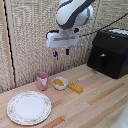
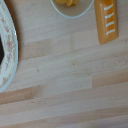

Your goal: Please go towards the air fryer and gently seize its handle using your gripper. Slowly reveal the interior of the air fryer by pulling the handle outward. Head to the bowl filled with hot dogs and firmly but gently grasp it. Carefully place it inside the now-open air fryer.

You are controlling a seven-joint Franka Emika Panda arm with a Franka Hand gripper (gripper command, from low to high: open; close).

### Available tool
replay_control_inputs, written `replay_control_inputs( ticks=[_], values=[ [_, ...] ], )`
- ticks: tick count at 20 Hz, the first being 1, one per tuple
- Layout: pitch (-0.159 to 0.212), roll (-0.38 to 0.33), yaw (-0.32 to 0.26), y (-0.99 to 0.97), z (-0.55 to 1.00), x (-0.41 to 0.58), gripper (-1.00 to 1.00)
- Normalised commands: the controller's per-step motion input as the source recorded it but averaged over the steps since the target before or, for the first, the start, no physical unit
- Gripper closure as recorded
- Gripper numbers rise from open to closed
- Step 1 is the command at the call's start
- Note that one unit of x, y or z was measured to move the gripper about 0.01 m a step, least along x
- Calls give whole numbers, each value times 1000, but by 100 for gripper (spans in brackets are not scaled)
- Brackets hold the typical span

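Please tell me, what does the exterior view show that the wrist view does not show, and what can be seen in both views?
Only the exterior view shows the air fryer with its handle, drawer closed, the pink cup, and the gripper hanging above the table, fingers apart and empty. Only the wrist view clearly shows the pale stripes on the flat orange bar. Both share the bowl of hot dogs, the orange bar, the patterned plate and the wooden table.
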Motion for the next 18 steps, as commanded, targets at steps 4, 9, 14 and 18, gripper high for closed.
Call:
replay_control_inputs(
  ticks=[4,9,14,18],
  values=[
    [-24,-12,-231,39,49,-21,-100],
    [-24,-37,-292,0,85,-15,-100],
    [-14,-46,-309,0,73,-13,-100],
    [-2,-96,-246,0,13,0,-100]
  ],
)
